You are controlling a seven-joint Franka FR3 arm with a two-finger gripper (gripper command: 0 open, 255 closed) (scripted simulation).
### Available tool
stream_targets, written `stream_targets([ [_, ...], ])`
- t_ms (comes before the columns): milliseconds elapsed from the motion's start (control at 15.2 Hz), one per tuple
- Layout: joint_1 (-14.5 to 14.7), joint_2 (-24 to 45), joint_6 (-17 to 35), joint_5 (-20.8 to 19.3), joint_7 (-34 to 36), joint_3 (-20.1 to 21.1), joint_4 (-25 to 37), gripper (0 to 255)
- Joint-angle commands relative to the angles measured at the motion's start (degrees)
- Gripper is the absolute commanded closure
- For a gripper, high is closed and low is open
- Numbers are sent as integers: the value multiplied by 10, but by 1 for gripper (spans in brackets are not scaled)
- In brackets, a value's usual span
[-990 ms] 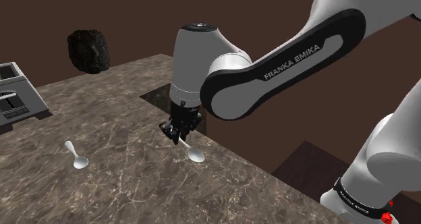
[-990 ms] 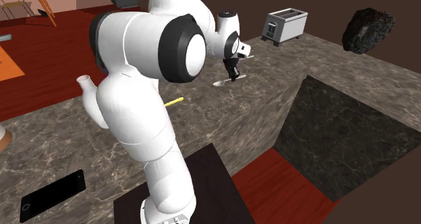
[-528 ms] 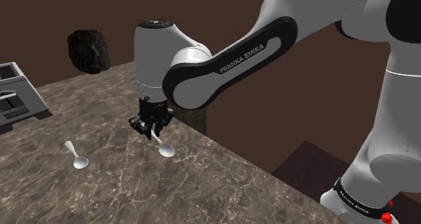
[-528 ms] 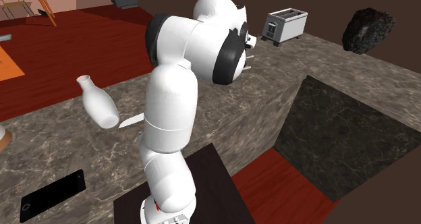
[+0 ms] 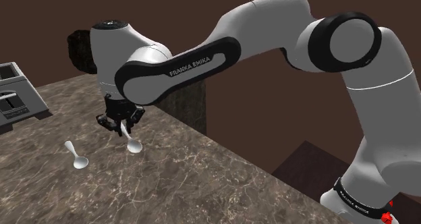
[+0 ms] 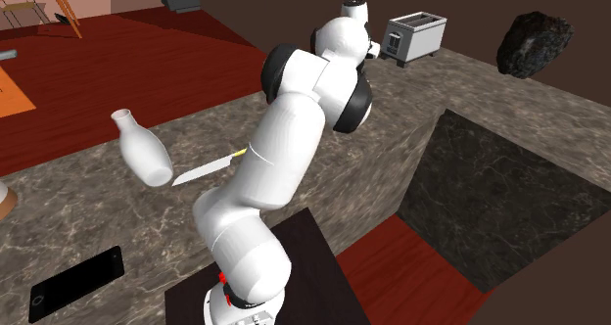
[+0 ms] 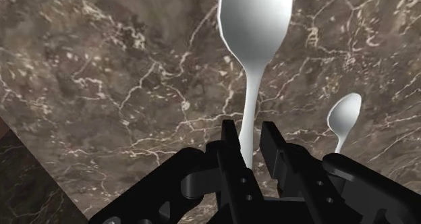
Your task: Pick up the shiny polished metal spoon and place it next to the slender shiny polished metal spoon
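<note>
**Gripper.** The black gripper (image 7: 251,147) is shown closed to a narrow gap on the handle of a pale, glossy spoon (image 7: 255,27). The handle is clasped between the two fingers (image 7: 229,152), and the bowl is directed away from the hand, toward the counter. In the shoulder view the gripper (image 5: 121,123) is seen left of centre, with the spoon (image 5: 133,144) hung beneath it, bowl lowermost. Whether the bowl touches the surface cannot be told.

**Second spoon.** A smaller second spoon (image 5: 77,158) is laid flat on the brown marbled counter (image 5: 175,182), near the held spoon but apart from it, toward the shoulder view's lower left. In the wrist view the second spoon (image 7: 344,118) is seen beside the gripper, roughly parallel to the held handle.

**Arm.** The white arm (image 5: 270,27) is arched across the upper part of the shoulder view, from the lower right to the gripper.

**Surroundings.**
- A grey toaster (image 5: 17,98) is placed at the shoulder view's left edge.
- A dark rock (image 5: 79,47) is partly hidden behind the wrist.
- In the second exterior view, a white vase (image 6: 142,149) and a knife (image 6: 211,166) are seen on the counter left of the arm.
- A black phone (image 6: 76,284) is seen at the lower left of that view.
- A dark recess (image 6: 499,196) is set into the counter at its right.
</note>
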Motion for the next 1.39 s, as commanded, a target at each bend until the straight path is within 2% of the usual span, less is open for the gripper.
stream_targets([
  [0, 34, 59, -44, -12, -11, -12, 104, 255],
  [924, 30, 88, 44, -35, 13, -29, 42, 255],
  [1320, 30, 88, 44, -35, 13, -29, 42, 255],
])
